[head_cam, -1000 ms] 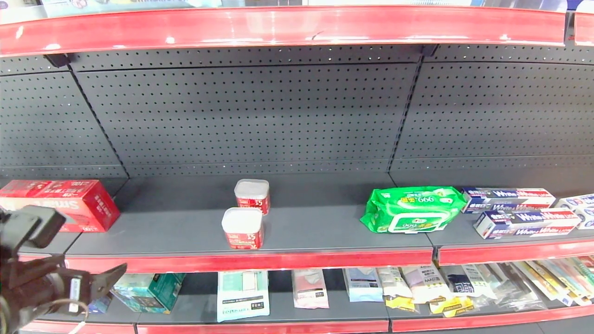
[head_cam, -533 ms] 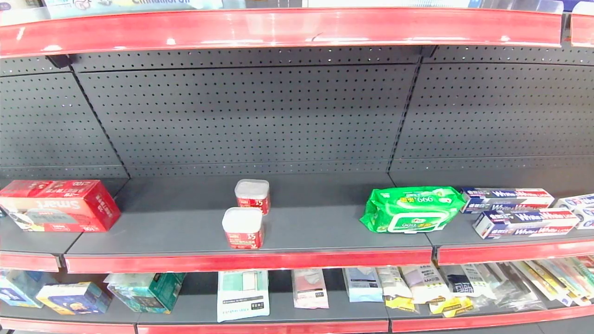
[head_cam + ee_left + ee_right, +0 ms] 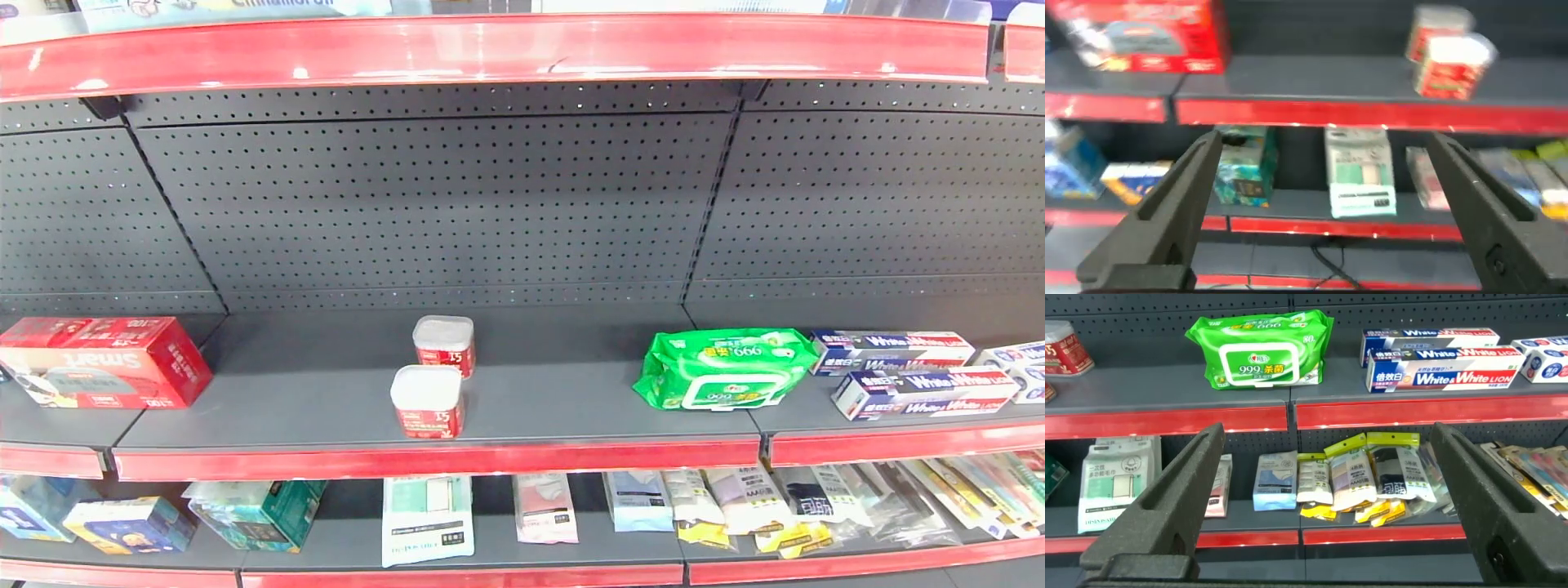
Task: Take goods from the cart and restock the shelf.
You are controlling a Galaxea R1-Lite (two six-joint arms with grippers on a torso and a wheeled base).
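Grippers sat nearest the cameras: the left gripper [image 3: 1324, 139] had its fingers spread wide with bare air between them, and the right gripper [image 3: 1327, 429] was spread just as wide, both facing the shelving. Beyond them ran the lower shelf [image 3: 457, 576], where a blue and yellow box [image 3: 131, 523] lay toward the left end, a teal box [image 3: 261, 510] beside it, then a white pouch [image 3: 427, 518] and a pale pink packet [image 3: 545, 506] nearer the middle, and a loose cluster of small packets [image 3: 767, 506] toward the right end. Above and farther back was the middle shelf [image 3: 441, 459], which carried the stocked goods. A front tub [image 3: 427, 402], red with a white lid, stood upright close to the front edge near the middle, and a rear tub [image 3: 443, 345] of the same kind stood just behind it; whether the two touched could not be told. A green wipes pack [image 3: 725, 367] lay flat toward the right, near the front edge. Just beside it, two toothpaste boxes [image 3: 927, 392] lay lengthwise, one behind the other. A red box [image 3: 102, 362] rested well apart from the tubs at the left end. Behind everything rose the grey perforated back panel [image 3: 441, 204], and the upper shelf [image 3: 490, 49] capped it.
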